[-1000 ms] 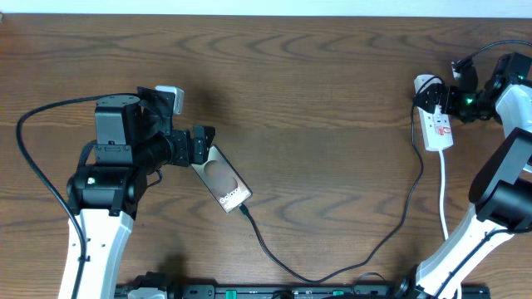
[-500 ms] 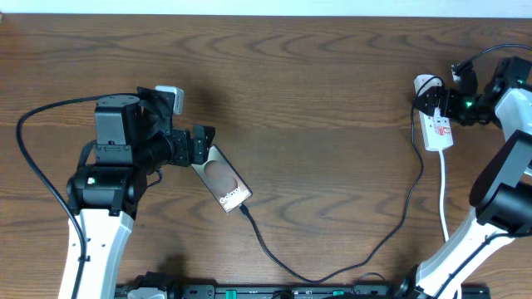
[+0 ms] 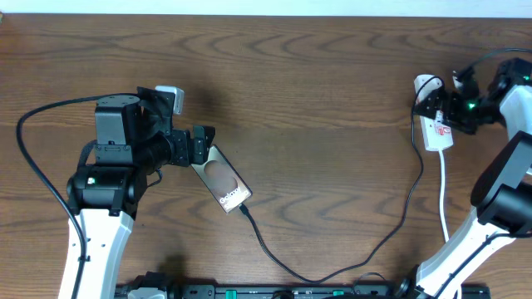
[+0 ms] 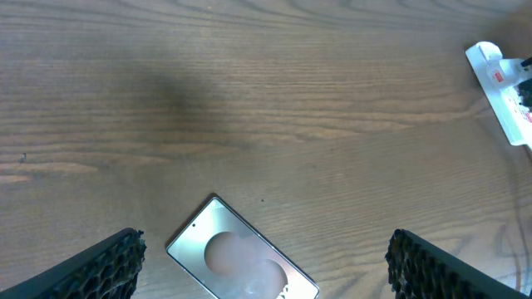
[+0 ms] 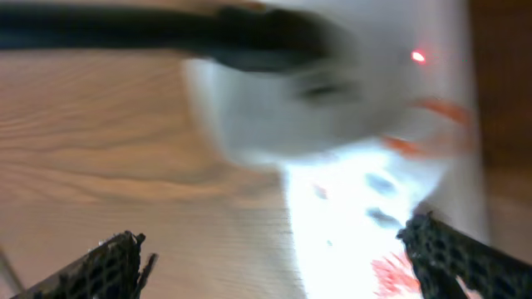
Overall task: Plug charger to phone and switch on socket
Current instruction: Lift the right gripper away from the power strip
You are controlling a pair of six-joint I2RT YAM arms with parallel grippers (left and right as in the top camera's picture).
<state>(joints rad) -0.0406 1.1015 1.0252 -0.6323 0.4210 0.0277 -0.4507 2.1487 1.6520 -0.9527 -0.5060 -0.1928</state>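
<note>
The phone (image 3: 223, 181) lies slanted on the table, its brownish oval face up. It also shows in the left wrist view (image 4: 241, 259). My left gripper (image 3: 202, 145) is open high above the phone's far end, its fingers (image 4: 266, 270) wide on either side of it. The black charger cable (image 3: 332, 274) meets the phone's near end, loops along the front and rises to the white socket (image 3: 438, 133). My right gripper (image 3: 442, 106) is open over the socket's far end. The right wrist view is blurred: white socket (image 5: 374, 166), a red light (image 5: 418, 56), fingers (image 5: 283, 257) apart.
The socket's white cord (image 3: 443, 199) runs toward the right arm's base. A thick black robot cable (image 3: 33, 158) arcs at the far left. The socket also shows small in the left wrist view (image 4: 503, 83). Bare wood table (image 3: 316, 91) lies between the arms.
My right gripper has shifted slightly over the socket's far end. The left arm, phone and charger cable have not moved.
</note>
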